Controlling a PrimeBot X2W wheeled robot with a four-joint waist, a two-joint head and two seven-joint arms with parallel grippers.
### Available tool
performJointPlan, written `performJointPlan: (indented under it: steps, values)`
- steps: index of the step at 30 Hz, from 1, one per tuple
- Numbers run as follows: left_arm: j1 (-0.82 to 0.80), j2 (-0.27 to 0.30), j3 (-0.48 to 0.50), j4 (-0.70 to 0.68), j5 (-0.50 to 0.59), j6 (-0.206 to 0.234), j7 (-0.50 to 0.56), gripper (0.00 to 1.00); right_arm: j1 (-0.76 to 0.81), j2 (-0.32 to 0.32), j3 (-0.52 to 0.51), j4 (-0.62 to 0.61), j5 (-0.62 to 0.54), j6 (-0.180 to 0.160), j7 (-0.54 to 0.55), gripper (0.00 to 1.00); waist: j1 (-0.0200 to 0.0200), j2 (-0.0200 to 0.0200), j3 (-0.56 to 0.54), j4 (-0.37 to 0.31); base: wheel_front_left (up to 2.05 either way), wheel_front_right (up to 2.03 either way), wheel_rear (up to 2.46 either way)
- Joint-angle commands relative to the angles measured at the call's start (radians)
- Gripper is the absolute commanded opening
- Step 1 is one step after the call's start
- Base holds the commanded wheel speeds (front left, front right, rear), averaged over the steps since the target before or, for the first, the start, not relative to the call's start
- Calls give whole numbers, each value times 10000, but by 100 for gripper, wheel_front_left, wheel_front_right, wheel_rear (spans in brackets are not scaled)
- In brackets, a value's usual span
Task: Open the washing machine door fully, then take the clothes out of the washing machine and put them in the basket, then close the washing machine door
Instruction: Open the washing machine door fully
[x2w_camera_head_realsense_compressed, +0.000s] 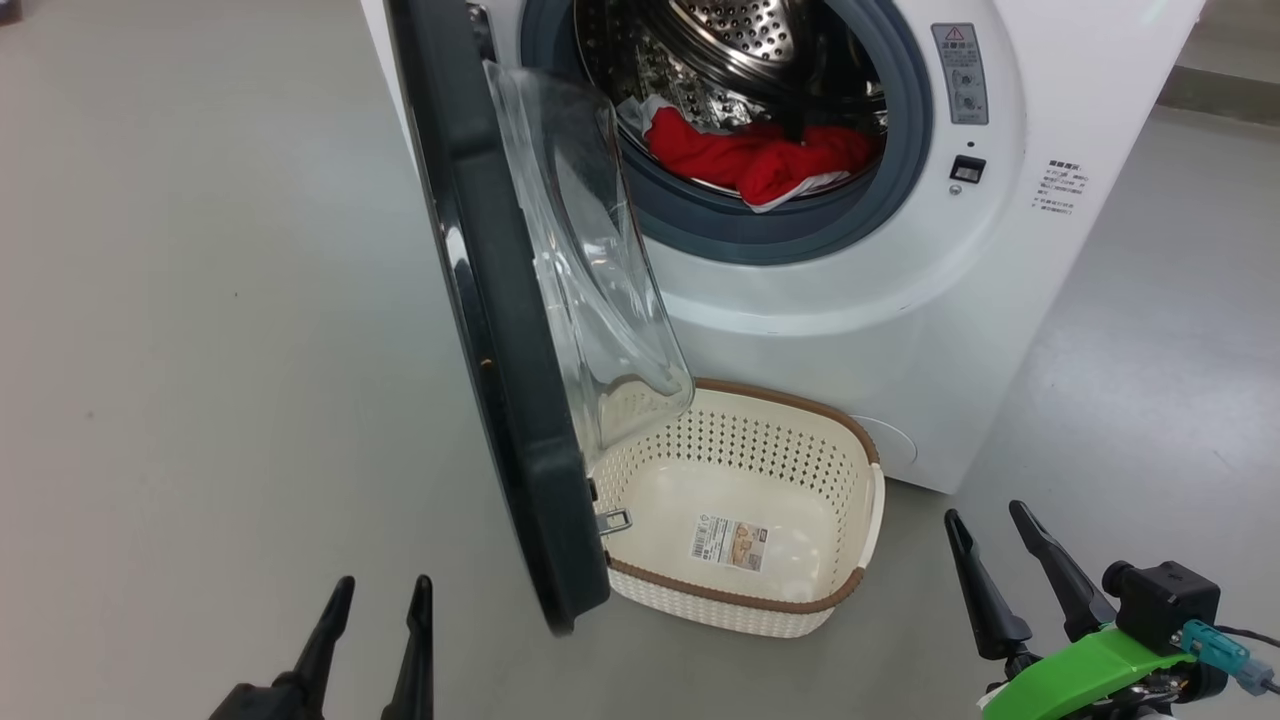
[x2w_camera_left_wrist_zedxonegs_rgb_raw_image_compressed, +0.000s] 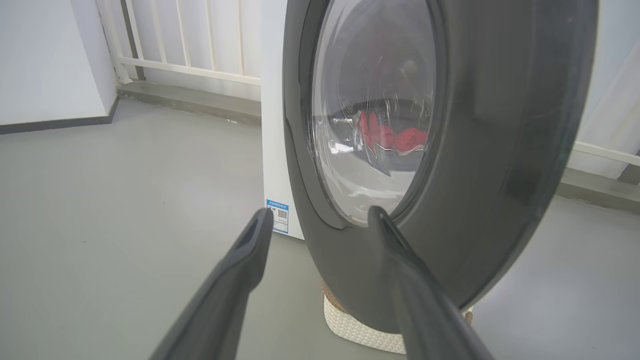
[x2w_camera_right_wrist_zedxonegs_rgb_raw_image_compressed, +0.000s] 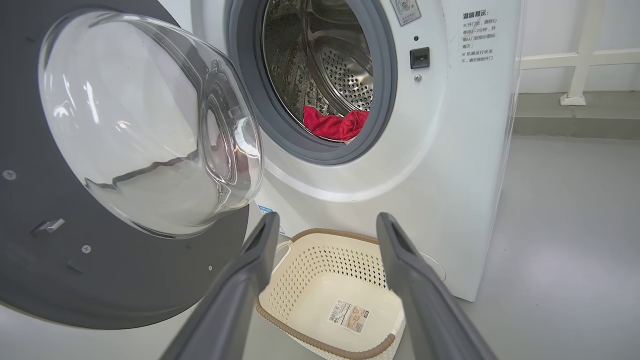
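A plain indoor utility or test space is indicated: a washing machine (x2w_camera_head_realsense_compressed: 900, 330) is stood free on a smooth grey floor (x2w_camera_head_realsense_compressed: 200, 300), white walls (x2w_camera_left_wrist_zedxonegs_rgb_raw_image_compressed: 45, 60) are edged with dark skirting (x2w_camera_left_wrist_zedxonegs_rgb_raw_image_compressed: 50, 126), and a white railing (x2w_camera_left_wrist_zedxonegs_rgb_raw_image_compressed: 190, 70) is fitted behind.

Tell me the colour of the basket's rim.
The basket rim is brown, woven-looking; the head view shows it best.

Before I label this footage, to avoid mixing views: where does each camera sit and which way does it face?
Head: high, looking down on the washing machine and basket; left gripper, right gripper at bottom.
Left wrist: facing the outside of the washing machine door; own fingers.
Right wrist: facing the drum mouth; own fingers.
All share the clothes.
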Motion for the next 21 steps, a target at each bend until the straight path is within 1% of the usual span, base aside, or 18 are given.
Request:
performJointPlan:
  steps: [1, 9, 12, 13, 14, 15, 18, 21]
  values:
    - [-249, 72, 333, -193, 79, -20, -122, 100, -33, -70, 113, -245, -82, 75, -93, 100, 0, 0, -10, 0, 0, 0, 0]
    - [-261, 72, 337, -184, 89, -44, -122, 100, -1, -65, 27, -306, -436, 75, -93, 100, 0, 0, -45, 28, 0, 0, 0]
    - [-316, 72, 394, -252, -232, -37, -122, 100, 7, -50, 3, -336, -580, 75, -93, 100, 0, 0, -38, 42, 0, 0, 0]
    - [-339, 72, 420, -285, -337, -38, -122, 93, 12, -40, -7, -339, -607, 75, -93, 100, 0, 0, -40, 43, 0, 0, 0]
    - [-363, 72, 443, -306, -485, -44, -122, 34, 19, -35, -16, -344, -634, 75, -93, 100, 0, 0, -40, 43, 0, 0, 0]
    - [-402, 72, 467, -351, -581, -53, -122, 0, 26, -34, -23, -346, -659, 75, -93, 100, 0, 0, -37, 43, 0, 0, 0]
    - [-608, 72, 621, -726, -785, -57, -122, 0, 34, -31, -48, -345, -709, 75, -93, 100, 0, 0, -29, 37, 0, 0, 0]
    - [-900, 72, 872, -1519, -995, -19, -122, 0, 21, -27, -58, -347, -745, 75, -93, 100, 0, 0, -16, 17, 0, 0, 0]
